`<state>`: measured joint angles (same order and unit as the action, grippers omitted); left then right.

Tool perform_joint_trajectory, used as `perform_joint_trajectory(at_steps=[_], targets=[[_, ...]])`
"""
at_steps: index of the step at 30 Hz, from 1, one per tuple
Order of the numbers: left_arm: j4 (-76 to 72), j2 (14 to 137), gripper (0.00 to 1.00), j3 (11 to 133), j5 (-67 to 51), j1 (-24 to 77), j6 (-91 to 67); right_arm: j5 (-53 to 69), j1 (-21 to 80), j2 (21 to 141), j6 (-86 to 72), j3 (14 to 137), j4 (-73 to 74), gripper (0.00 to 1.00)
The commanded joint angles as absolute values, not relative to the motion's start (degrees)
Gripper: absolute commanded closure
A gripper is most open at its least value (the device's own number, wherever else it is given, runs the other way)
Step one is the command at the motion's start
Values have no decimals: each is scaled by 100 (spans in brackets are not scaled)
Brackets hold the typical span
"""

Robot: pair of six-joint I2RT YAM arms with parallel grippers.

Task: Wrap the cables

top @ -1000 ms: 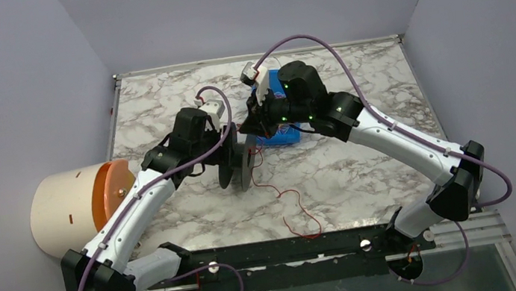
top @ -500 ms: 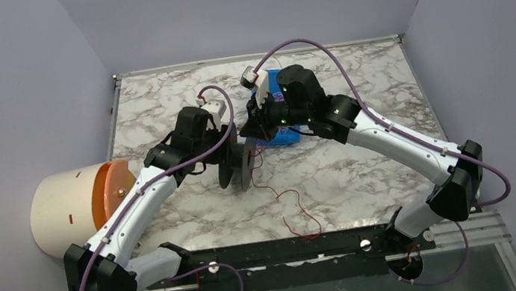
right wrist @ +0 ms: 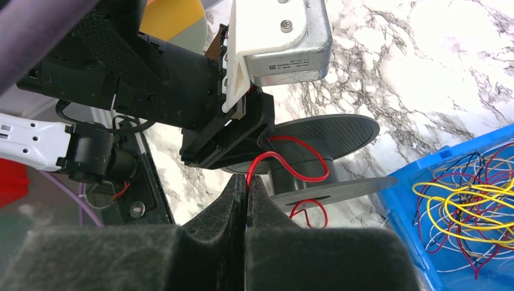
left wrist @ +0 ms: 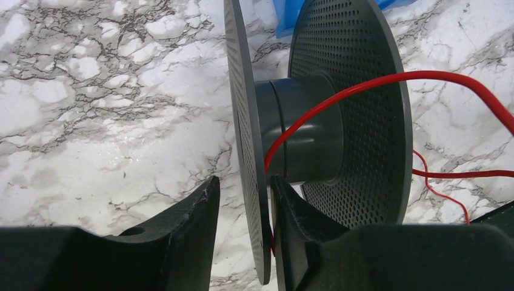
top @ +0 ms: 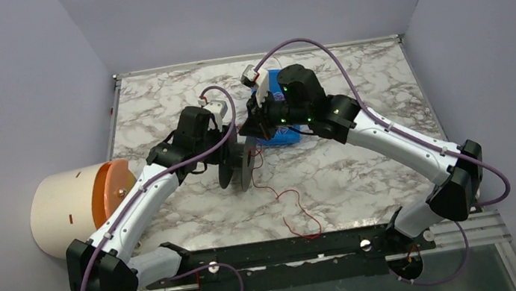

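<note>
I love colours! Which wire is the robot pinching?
The red wire, shut in the right gripper and looped around the grey spool; the yellow wires and the rest lie loose in the blue bin.

The spool (left wrist: 357, 103) is matt grey plastic, its discs finely perforated. Round its hub, a smooth glossy red cable (left wrist: 418, 74). Beneath it, the table (left wrist: 91, 121) looks like polished marble.

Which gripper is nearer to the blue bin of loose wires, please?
Right. The right gripper, shut on the red cable, sits just beside the blue bin. The left gripper straddles the spool flange, farther from the bin.
</note>
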<state>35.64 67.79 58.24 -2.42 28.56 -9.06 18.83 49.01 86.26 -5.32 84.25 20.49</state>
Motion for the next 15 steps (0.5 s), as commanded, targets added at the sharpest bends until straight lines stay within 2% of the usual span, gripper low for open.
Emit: perform_joint_trajectory(at_steps=[1, 11, 14, 15], targets=[[3404, 6785, 63, 5771, -275, 2832, -861, 2021, 4878, 8684, -605, 8354, 1820, 99], [3500, 6812, 88, 5888, -155, 2836, -879, 2116, 4877, 8637, -868, 8192, 1652, 99], [3529, 6812, 100, 5915, -148, 2837, -895, 2254, 4878, 8668, -1084, 8115, 1549, 99], [3539, 6805, 100, 5919, -137, 2839, -905, 2300, 4878, 8682, -1167, 8082, 1507, 99]])
